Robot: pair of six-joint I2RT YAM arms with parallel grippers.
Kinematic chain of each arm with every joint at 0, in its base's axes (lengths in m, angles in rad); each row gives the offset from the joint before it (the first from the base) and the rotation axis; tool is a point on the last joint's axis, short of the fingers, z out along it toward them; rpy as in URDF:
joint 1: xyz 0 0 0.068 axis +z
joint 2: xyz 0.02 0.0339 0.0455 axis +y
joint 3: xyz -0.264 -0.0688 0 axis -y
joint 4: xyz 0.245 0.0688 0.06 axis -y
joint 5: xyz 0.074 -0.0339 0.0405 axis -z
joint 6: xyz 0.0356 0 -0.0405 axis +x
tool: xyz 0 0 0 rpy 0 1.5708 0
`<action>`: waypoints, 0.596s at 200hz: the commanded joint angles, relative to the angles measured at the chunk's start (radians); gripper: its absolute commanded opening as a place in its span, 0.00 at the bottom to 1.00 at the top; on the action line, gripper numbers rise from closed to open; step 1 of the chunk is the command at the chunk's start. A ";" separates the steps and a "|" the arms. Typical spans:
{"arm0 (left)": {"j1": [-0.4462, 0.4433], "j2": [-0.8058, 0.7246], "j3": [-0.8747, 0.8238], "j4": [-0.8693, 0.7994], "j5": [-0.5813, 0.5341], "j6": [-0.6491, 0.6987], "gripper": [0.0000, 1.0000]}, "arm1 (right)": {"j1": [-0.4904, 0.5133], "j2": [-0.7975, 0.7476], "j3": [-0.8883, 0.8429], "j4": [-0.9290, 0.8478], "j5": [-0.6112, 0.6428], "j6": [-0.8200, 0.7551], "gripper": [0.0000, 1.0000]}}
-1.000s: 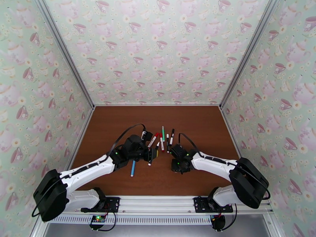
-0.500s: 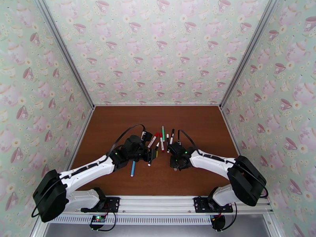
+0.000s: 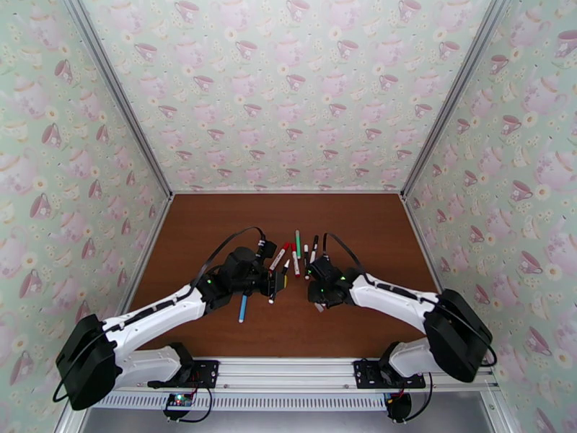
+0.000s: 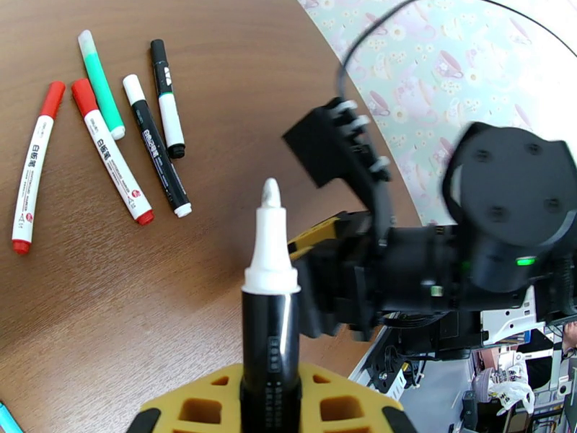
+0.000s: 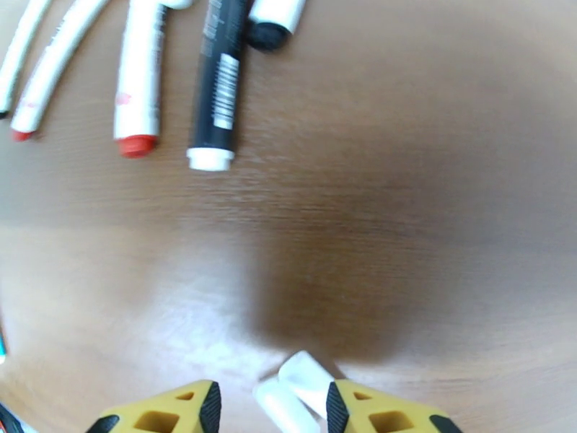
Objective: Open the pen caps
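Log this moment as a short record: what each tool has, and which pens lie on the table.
left tool: shut on black pen, held upright, white tip bare, cap off
right tool: low over the table, white cap between its fingers; grip cannot be told
table: two red-capped pens, green pen, two black-and-white pens, all lying flat
apart from those: blue pen, lying by the left arm

Brightly lit from overhead, with a pale sheen on the brown table (image 5: 180,312) beside a dark shadow. Blurred throughout the right wrist view (worst on the white cap (image 5: 303,380) at the bottom edge), sharper from the left wrist on the uncapped pen (image 4: 270,312). Fisheye bowing at wrist-view edges.
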 commanded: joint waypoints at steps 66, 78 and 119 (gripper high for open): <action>0.014 -0.011 -0.009 0.000 -0.002 0.005 0.00 | 0.037 -0.111 -0.105 -0.066 -0.127 -0.020 0.22; 0.013 -0.009 -0.010 0.002 -0.001 0.002 0.00 | 0.038 -0.095 -0.101 -0.059 -0.148 -0.033 0.17; 0.013 -0.019 -0.020 0.008 -0.001 -0.006 0.00 | 0.052 -0.020 -0.074 -0.055 -0.174 -0.048 0.14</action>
